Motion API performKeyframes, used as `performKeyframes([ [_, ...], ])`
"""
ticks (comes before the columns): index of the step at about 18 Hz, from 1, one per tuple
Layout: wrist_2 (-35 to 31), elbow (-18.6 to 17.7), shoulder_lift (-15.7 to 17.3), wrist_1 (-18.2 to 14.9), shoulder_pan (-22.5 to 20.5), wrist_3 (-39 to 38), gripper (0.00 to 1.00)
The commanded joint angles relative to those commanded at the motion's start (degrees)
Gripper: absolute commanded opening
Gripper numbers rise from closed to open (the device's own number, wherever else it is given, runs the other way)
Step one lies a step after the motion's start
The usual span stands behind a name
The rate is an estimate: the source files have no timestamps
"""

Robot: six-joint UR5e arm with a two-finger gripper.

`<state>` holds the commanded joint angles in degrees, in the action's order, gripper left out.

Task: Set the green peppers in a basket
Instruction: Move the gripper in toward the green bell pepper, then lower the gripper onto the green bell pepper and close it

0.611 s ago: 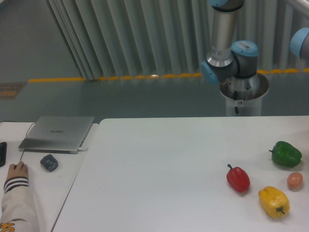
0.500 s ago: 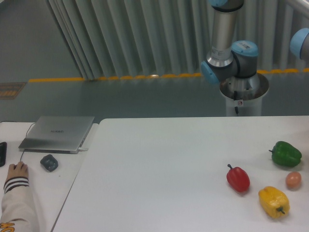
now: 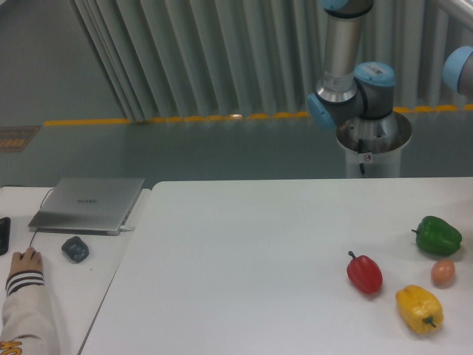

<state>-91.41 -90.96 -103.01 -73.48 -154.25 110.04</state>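
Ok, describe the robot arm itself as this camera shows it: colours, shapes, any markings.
The robot arm is a silver-grey cylindrical tube with light blue joint caps, one bearing a small pale label. It stands on a round metallic pedestal carrying a small white tag with a red mark. Another blue cap shows at the right edge. No gripper is in view.

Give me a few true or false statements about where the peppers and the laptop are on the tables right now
1. The green pepper lies on the white table. True.
2. The red pepper is right of the yellow pepper. False: it is left of it.
3. The laptop is open. False: its lid is closed.
4. A small orange-brown ball sits between the green and yellow peppers. True.
5. The green pepper is in a basket. False: no basket shows.
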Motion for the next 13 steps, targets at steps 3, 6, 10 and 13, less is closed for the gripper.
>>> performKeyframes([
  [3,-0.5,-1.5,1.6,-0.3,0.6,-1.1,1.00],
  [6,-2.7,-2.2,2.0,-0.3,0.6,-2.5,1.00],
  [10,-7.2,-3.7,2.6,-0.3,3.5,-0.9,1.00],
  [13,-8.1,-4.6,2.6,-0.3,6.1,0.6,1.00],
])
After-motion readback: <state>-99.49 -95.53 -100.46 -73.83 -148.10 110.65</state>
